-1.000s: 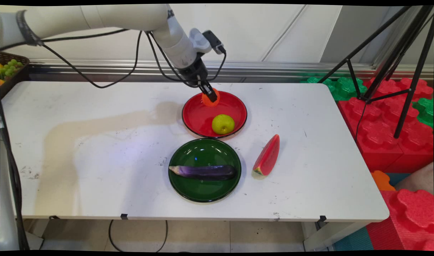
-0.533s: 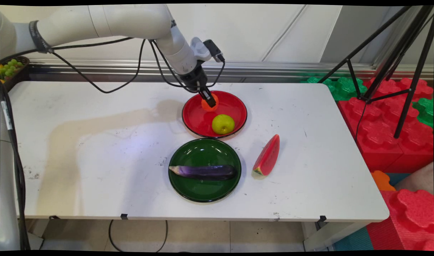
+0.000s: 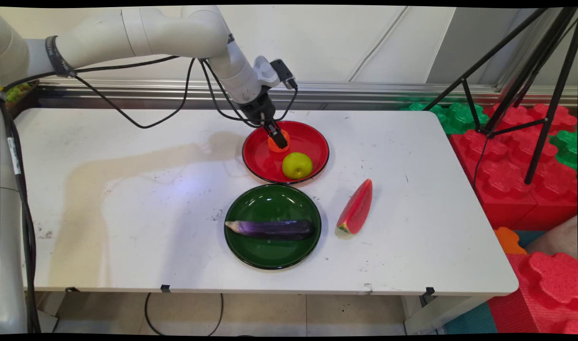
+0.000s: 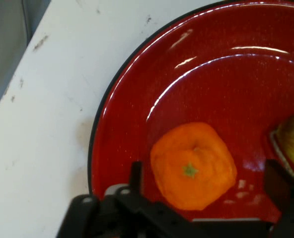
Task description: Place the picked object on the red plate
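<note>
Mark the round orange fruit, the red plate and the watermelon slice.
Round orange fruit (image 4: 192,166), hand view, top by its stem.
Glossy red plate (image 4: 246,79), hand view, bare inner surface.
Red wedge-shaped watermelon slice (image 3: 356,208), main view, red face.

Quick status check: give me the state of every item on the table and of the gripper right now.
gripper: open, fingers either side of the orange
orange: in the red plate, stem up, not clamped
red plate: holds orange and green apple
green apple: resting in the red plate
green plate: holds the eggplant
eggplant: lying flat
watermelon slice: on the table, beside the green plate
</note>
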You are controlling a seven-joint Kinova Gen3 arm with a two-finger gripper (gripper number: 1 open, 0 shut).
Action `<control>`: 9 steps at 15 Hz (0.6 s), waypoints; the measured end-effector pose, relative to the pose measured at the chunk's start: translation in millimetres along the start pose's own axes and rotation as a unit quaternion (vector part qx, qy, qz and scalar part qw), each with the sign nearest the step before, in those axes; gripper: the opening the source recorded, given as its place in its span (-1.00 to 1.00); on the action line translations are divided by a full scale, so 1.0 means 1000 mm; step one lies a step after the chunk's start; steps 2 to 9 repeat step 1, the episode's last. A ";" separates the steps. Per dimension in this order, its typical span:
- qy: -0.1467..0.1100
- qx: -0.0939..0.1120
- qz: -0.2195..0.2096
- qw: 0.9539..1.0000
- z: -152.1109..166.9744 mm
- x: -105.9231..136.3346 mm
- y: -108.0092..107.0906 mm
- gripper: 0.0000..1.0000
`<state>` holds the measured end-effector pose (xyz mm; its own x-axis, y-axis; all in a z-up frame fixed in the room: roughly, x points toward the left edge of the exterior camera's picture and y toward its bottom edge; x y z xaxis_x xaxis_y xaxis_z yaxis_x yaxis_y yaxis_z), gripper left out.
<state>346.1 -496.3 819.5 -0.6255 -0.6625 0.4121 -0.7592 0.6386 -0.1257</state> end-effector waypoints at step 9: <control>0.002 0.000 0.003 1.000 -0.001 0.000 -0.001 1.00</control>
